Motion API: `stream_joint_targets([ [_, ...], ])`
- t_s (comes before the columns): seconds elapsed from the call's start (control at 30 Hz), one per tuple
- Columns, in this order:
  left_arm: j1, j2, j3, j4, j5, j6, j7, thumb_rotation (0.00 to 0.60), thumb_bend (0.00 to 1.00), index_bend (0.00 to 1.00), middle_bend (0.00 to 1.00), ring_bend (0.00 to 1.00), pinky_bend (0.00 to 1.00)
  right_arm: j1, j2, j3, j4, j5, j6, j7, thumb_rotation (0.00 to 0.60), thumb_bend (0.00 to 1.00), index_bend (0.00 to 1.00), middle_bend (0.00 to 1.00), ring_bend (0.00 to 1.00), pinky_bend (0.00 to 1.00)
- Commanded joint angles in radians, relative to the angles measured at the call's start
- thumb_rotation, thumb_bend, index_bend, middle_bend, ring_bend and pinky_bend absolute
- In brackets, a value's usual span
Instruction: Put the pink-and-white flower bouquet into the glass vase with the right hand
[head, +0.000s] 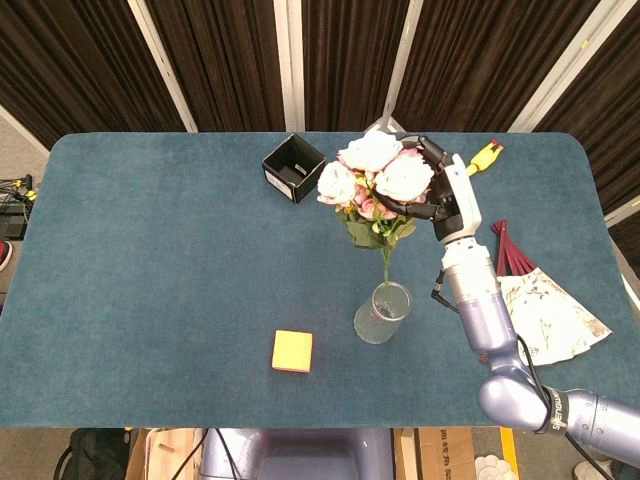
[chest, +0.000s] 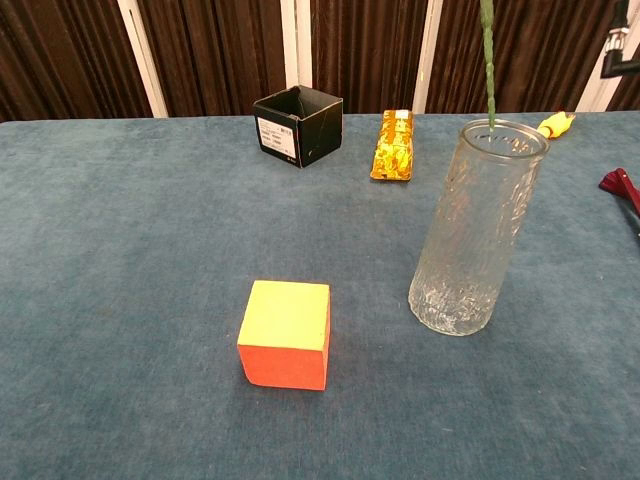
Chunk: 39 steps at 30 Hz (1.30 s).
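My right hand (head: 441, 192) holds the pink-and-white flower bouquet (head: 375, 180) upright above the table, its fingers wrapped around the back of the blooms. The green stem (head: 386, 262) hangs straight down. In the chest view the stem (chest: 488, 60) comes down from the top edge and its tip is right at the mouth of the glass vase (chest: 475, 230). The vase (head: 381, 313) stands upright near the table's front middle. My left hand is in neither view.
A black open box (head: 293, 167) sits at the back middle, with a gold-wrapped packet (chest: 393, 131) beside it. A yellow-and-orange cube (head: 292, 351) lies left of the vase. A folding fan (head: 540, 305) lies at the right, and a yellow object (head: 484, 158) at the back right.
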Motion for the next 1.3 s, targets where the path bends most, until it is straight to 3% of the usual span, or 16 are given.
stream_joint_targets([
  [0.03, -0.001, -0.002, 0.002, -0.002, 0.003, -0.001, 0.007, 0.6, 0.25, 0.1, 0.0, 0.0, 0.02, 0.0, -0.012, -0.007, 0.013, -0.009, -0.005, 0.001, 0.6, 0.18, 0.48, 0.45, 0.44, 0.02],
  [0.57, -0.004, -0.009, 0.001, -0.009, 0.0, 0.0, 0.042, 0.6, 0.25, 0.1, 0.0, 0.0, 0.02, -0.049, -0.033, -0.033, 0.077, -0.07, -0.064, 0.082, 0.6, 0.18, 0.48, 0.45, 0.44, 0.02],
  [1.3, -0.013, -0.023, 0.006, -0.023, -0.001, -0.008, 0.105, 0.6, 0.25, 0.1, 0.0, 0.0, 0.02, -0.169, -0.019, -0.114, 0.116, -0.274, -0.109, 0.296, 0.6, 0.18, 0.48, 0.45, 0.41, 0.02],
])
